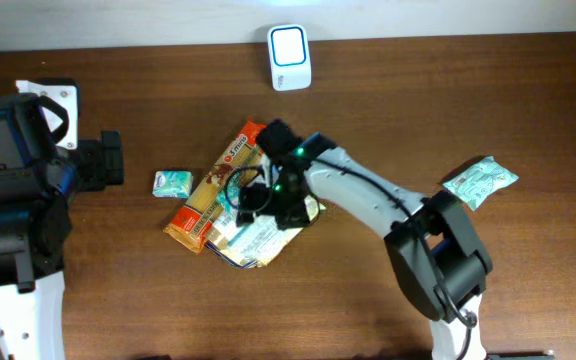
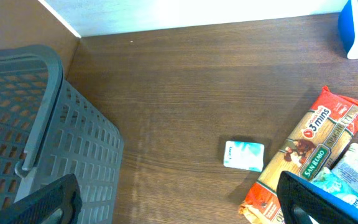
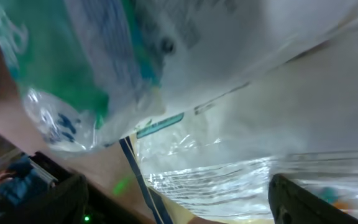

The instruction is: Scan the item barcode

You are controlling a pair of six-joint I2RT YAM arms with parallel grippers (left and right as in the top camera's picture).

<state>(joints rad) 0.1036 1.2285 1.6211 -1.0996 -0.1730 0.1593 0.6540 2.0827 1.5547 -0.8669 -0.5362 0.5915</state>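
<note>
Clear pack (image 1: 258, 240) lies mid-table, crumpled, touching the pasta pack (image 1: 213, 190). It seems to slant lower-left to upper-right, but my arm covers one end, so I can't tell where it points. My right pincer (image 3: 180, 200) is spread wide and hard up against the pack; can't tell whether it's touching. My left pincer (image 2: 185, 205) is wide open, holding nothing.

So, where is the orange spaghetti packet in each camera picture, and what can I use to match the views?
Overhead: the orange spaghetti packet lies diagonally near the picture's centre.
Left wrist: it is at the lower right, partly cut off.
Right wrist: not visible; clear plastic wrapping fills the picture.
Shared landmark: the small teal sachet, just left of the packet in both.
</note>
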